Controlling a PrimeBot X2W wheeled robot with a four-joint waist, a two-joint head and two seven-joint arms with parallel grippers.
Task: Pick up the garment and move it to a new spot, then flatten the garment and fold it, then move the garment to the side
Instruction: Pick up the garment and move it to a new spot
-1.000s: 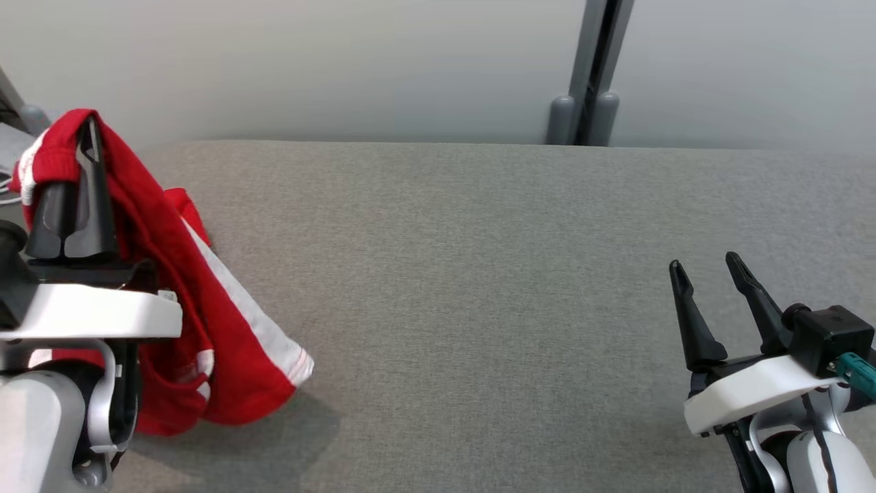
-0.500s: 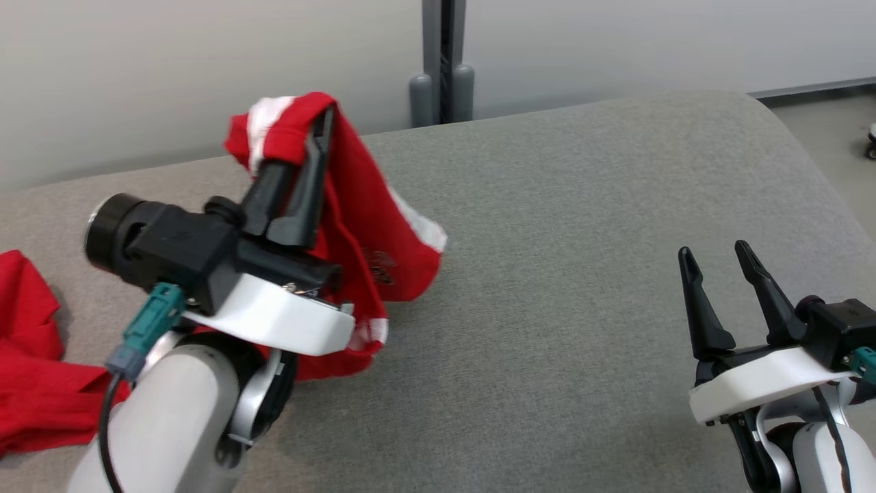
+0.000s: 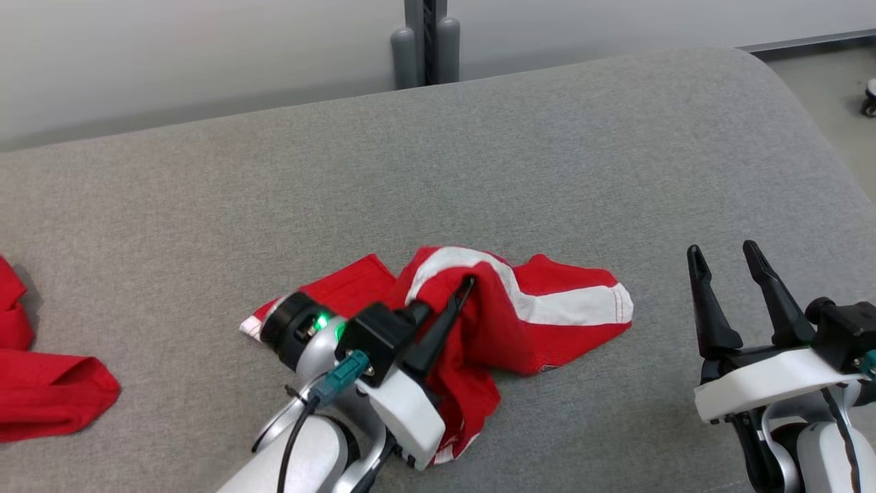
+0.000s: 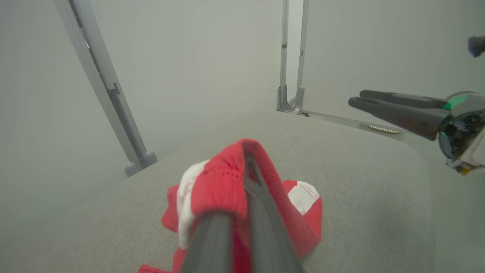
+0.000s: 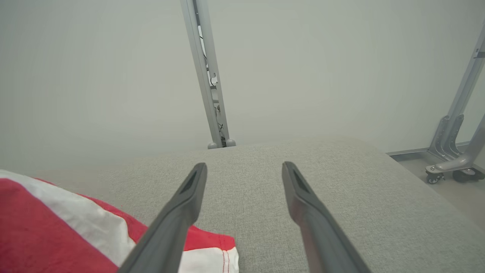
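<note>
At the far left edge of the head view, a second red cloth (image 3: 48, 397) is lying crumpled on the grey padded counter (image 3: 479, 171), well apart from everything else.

Moving right, the left arm is reaching in from the bottom of the view, with a green light glowing on its wrist. The left gripper (image 3: 467, 282) is pointing up and to the right, and its two dark fingers are pressing together on a fold of the garment (image 3: 527, 335). In the left wrist view, ribbed red fabric with a white band is wrapping over the fingertips and hiding them.

The garment is red with broad white stripes. It is hanging bunched from the left gripper around the middle of the head view, a little toward the near edge. Part of it is spreading left behind the left wrist, part is trailing down beside the white gripper mount, and a striped flap is stretching out to the right.

Further right, the right gripper (image 3: 722, 248) is hovering at the lower right with its fingers spread and nothing between them, near the garment's right end but not touching it. In the right wrist view, the garment's white-edged hem is showing at the lower left behind the left finger.

Behind the counter a grey post (image 3: 424, 34) is standing against the pale wall, and a caster (image 3: 869, 103) is sitting on the floor at the far right.
</note>
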